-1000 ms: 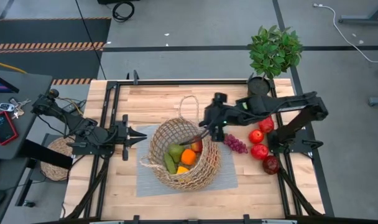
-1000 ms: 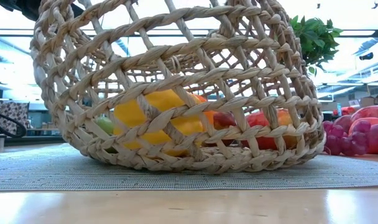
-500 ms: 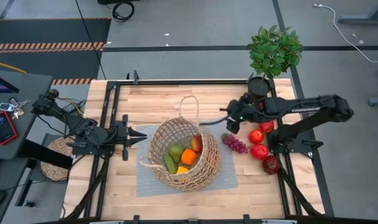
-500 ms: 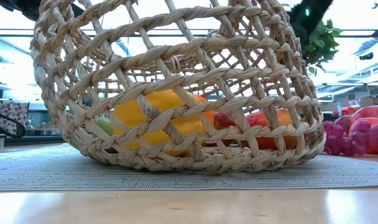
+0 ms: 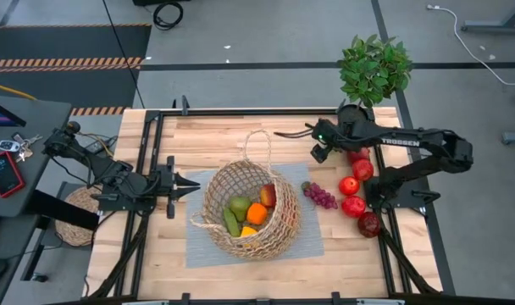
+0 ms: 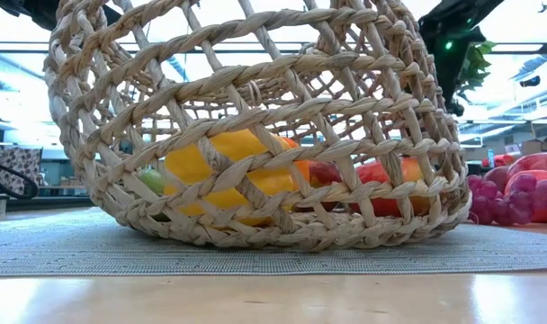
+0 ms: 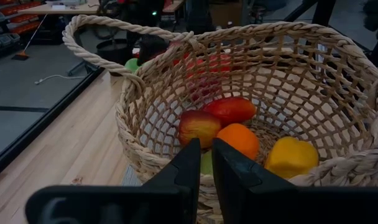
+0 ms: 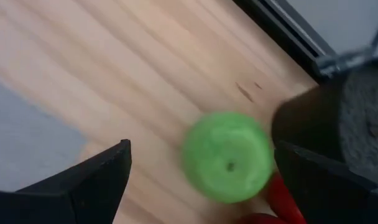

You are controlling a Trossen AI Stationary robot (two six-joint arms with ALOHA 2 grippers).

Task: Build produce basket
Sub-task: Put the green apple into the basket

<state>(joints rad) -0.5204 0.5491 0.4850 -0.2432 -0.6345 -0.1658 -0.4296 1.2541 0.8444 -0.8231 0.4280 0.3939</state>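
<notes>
The wicker basket (image 5: 251,212) stands on a grey mat (image 5: 198,247) at mid-table and also fills the low view (image 6: 255,135). It holds a pear (image 5: 239,206), an orange (image 5: 257,213), a red-yellow apple (image 5: 268,196) and a yellow pepper (image 7: 291,155). My right gripper (image 5: 328,141) is open and empty, raised over the far right of the table. A green apple (image 8: 226,155) lies on the wood between its fingers, beside the black pot (image 8: 338,112). My left gripper (image 5: 194,183) is part open just left of the basket, its fingers (image 7: 201,171) near the rim.
Purple grapes (image 5: 321,196) and several red fruits (image 5: 353,206) lie on the wood right of the basket. A potted plant (image 5: 374,68) stands at the far right corner. A flat woven mat (image 5: 75,216) lies off the table's left edge.
My right gripper has drawn out of the basket, come down and gone toward the table's far right, toward the plant pot. The fruit in the basket has stayed where it was.
</notes>
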